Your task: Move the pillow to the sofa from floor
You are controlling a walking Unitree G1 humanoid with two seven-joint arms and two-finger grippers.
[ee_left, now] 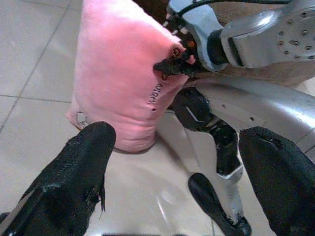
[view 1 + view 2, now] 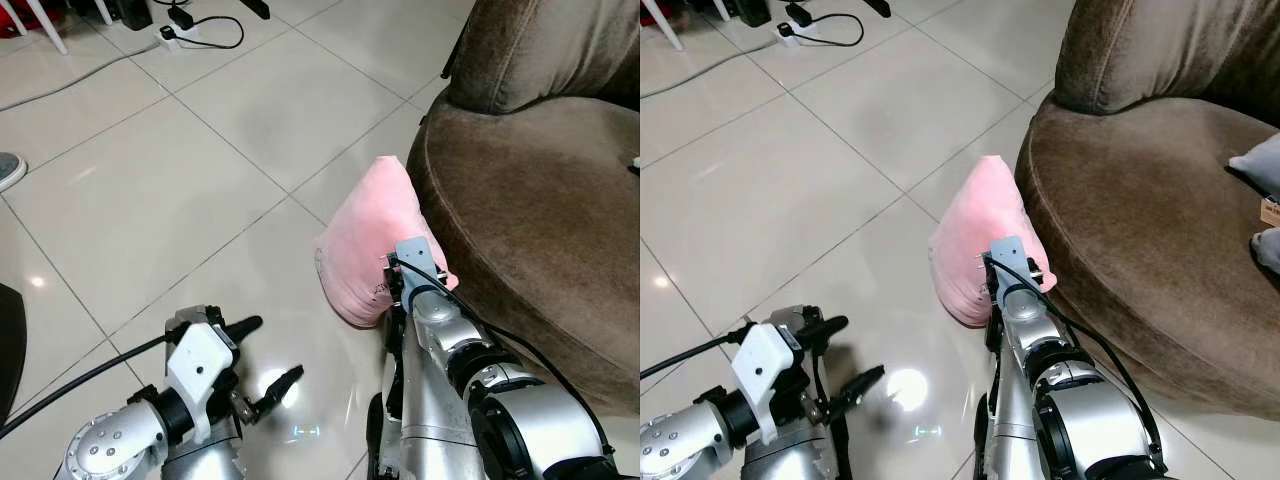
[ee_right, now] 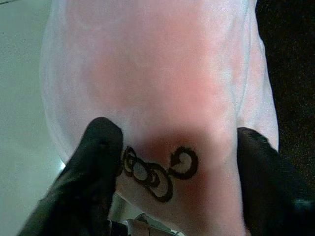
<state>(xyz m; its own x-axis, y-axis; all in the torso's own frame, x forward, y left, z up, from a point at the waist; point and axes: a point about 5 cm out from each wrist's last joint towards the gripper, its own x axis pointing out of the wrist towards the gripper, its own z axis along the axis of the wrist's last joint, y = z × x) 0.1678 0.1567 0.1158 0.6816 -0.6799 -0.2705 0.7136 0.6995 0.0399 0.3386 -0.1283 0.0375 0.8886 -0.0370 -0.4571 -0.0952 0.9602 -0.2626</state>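
The right tool (image 3: 172, 172) has its two black fingers (image 3: 96, 167) spread wide, one on either side of the pillow's printed lower corner, with the pink fabric bulging between them. It looks pressed up against the cloth, but from the wrist view, which is close and soft in focus, I cannot be sure the fingers have begun to pinch; they read as a straddle, not a firm hold. The left tool (image 2: 262, 357) hangs low over the tiles, also wide open and holding nothing, near the pillow but apart from it.

The pillow (image 2: 365, 240) stands on edge on the floor (image 2: 150, 190), leaning against the curved front of the brown sofa (image 2: 520, 200). So the task is barely begun: the reach is made, while the closing, the lift and the placing on the seat are all left to do.

On the far side of the seat lies a grey cushion (image 2: 1260, 165). A power strip with its black cable (image 2: 185, 30) sits well away on the tiles. The sofa's bulging front is the main obstacle: the pillow must rise clear of it before it goes across.
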